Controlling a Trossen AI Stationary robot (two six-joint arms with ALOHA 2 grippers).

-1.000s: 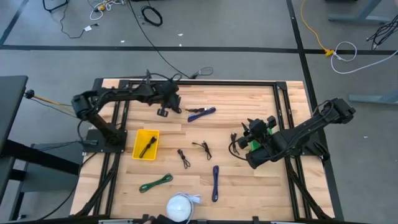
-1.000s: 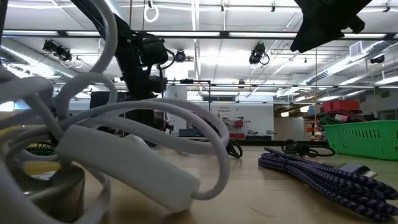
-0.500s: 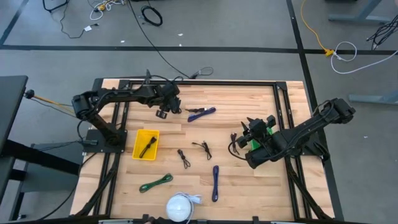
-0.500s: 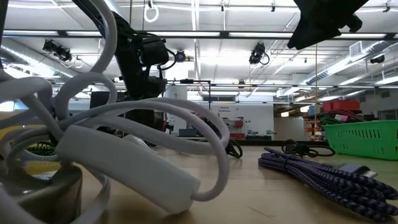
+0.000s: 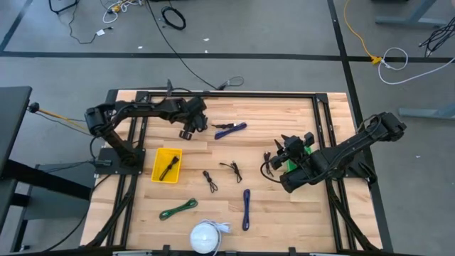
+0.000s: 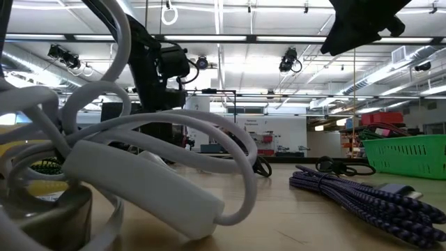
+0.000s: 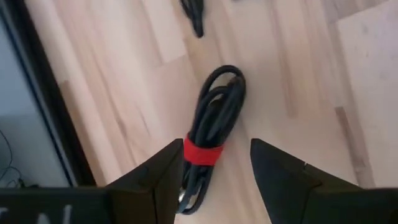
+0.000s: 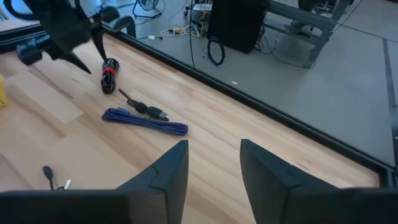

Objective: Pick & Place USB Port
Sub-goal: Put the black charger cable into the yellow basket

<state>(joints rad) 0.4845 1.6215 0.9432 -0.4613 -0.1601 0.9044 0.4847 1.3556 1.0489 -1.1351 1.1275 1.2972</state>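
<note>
Since a second ago the left gripper [image 5: 190, 128] has crept a little toward the table's far edge and its jaws have spread from part-closed to about half open; the right arm hasn't budged. The left gripper now hangs over the black USB cable bundle [image 7: 211, 127], coiled and tied with a red band [image 7: 201, 151], lying on the wooden table [image 5: 284, 213] near the far rail, just beside the blue braided cable [image 5: 229, 129]. The fingers straddle the coil's near end and nothing is held.

Handling, as I judge it: light, soft and floppy, smooth jacket, could slip; not fragile. Loops will splay if pinched at the free end. Best hold is across the red band, where the strands are cinched tight and thickest. Likely destination is the yellow bin [image 5: 167, 164], which already has a black item in it, near the left arm's base.

The right gripper [image 8: 213, 163] waits part-open and empty over the right side of the table, near the green basket [image 6: 408, 155].

Views: only the left wrist view shows how the fingers frame the coil; in the high view the gripper covers the bundle. The right wrist view shows the bundle [image 8: 109, 75] from the side, lying flat with the left gripper above it. The low view is mostly blocked by a white cable [image 6: 139, 174] up close and doesn't show the target. Only the high view shows the whole bin.
</note>
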